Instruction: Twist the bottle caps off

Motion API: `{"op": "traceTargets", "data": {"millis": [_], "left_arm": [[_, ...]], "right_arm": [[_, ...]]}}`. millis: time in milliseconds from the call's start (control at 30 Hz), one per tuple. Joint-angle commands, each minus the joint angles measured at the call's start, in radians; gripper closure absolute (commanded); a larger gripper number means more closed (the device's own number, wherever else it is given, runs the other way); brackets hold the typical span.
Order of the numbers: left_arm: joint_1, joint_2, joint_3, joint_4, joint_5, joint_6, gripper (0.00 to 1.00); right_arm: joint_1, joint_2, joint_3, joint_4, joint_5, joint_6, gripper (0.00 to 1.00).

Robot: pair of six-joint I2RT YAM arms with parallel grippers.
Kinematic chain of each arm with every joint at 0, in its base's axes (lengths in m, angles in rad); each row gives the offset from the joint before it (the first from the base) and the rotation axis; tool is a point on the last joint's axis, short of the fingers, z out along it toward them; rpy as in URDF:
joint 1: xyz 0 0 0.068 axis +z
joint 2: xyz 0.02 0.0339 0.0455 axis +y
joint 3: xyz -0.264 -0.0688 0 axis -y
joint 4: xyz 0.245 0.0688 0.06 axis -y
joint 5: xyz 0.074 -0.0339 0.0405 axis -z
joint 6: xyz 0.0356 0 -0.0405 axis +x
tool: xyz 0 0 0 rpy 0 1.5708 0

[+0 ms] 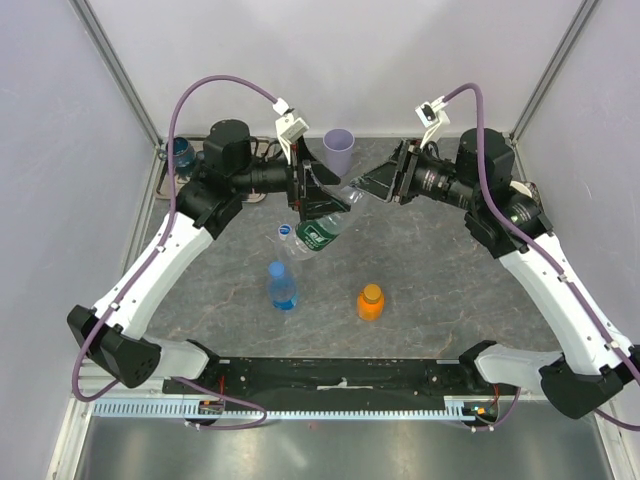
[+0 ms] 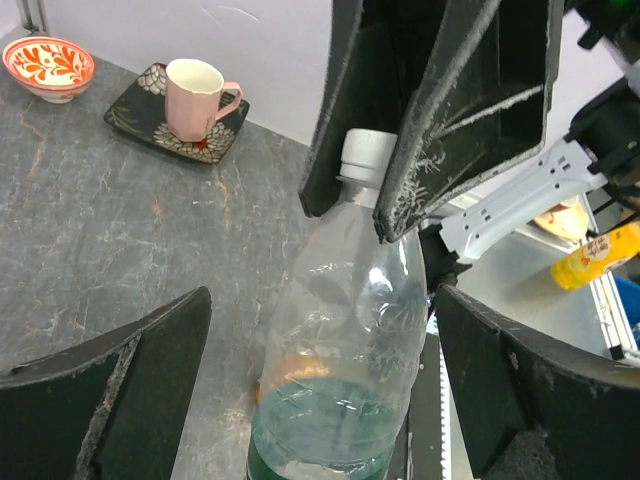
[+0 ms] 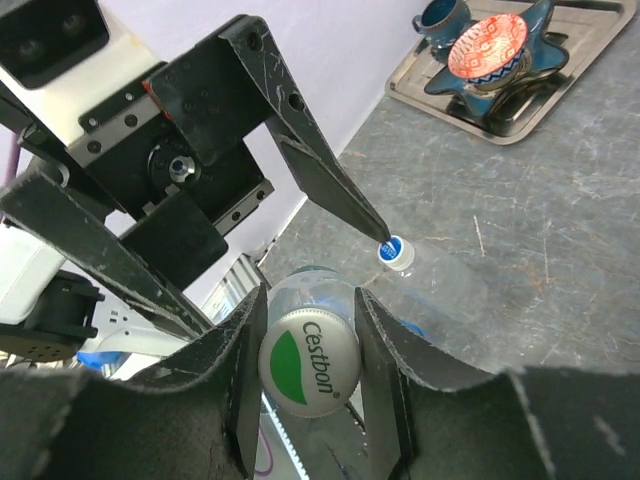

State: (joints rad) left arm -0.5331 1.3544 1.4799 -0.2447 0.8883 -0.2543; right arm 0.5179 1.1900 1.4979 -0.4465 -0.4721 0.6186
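Flanking the bottle [image 2: 340, 340], left jaws gape; right jaws pinch its cap [image 3: 309, 361].

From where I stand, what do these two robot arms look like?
The left arm and right arm match: white shells, black joints and bases. A purple cable loops along each to a small white box at the wrist. Each ends in two flat, black, wedge-shaped fingers, scuffed whitish at the edges.

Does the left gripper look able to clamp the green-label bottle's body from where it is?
Probably yes. The left gripper stands open with a finger on each side of the green-label bottle, nothing between them and it. The right gripper pinches only the cap, clear of the body.
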Motion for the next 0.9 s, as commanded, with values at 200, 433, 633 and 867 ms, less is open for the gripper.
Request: {"op": "traceTargets", "data": {"millis": [200, 433, 633, 867], "left_arm": [[-0.028, -0.077, -0.067, -0.039, 0.008, 0.153, 0.00], [-0.034, -0.086, -0.099, -0.039, 0.006, 0.161, 0.01], [-0.042, -0.087, -0.109, -0.048, 0.024, 0.171, 0.08], [-0.048, -0.093, -0.132, -0.054, 0.055, 0.184, 0.23]], "right_arm": [[-0.002, 0.028, 0.045, 0.094, -0.089, 0.061, 1.00], [-0.001, 0.025, 0.050, 0.111, -0.102, 0.067, 1.00], [-0.001, 0.025, 0.056, 0.111, -0.112, 0.067, 1.00], [-0.001, 0.025, 0.053, 0.120, -0.123, 0.069, 1.00]]}}
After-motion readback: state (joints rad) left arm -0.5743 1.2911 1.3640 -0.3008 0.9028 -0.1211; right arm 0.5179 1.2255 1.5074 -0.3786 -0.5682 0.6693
